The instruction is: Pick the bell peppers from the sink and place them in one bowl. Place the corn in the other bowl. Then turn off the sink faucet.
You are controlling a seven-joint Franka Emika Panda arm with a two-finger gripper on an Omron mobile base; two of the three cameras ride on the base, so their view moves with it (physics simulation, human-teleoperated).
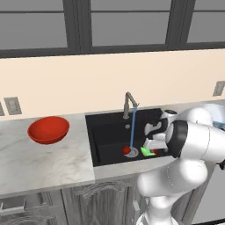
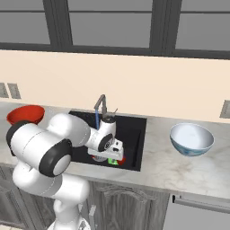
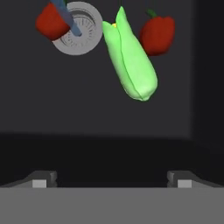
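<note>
Hidden or cut off — my own arm covers most of the right-hand bell pepper point(image 1: 155, 151) and part of the corn point(image 1: 147, 152); the white-and-blue bowl point(image 1: 218, 113) is clipped by the frame edge — only a sliver shows.

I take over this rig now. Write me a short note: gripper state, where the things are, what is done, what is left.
Gripper: open, empty, hanging over the sink.
Peppers: both on the sink floor, one at the drain under the water stream, the other beside the corn.
Corn: lying between the two peppers.
White-and-blue bowl: on the counter right of the sink, empty.
Red bowl: on the counter left of the sink, empty.
Faucet: running.
Done: nothing.
Left: peppers into one bowl, corn into the other, faucet off.
</note>
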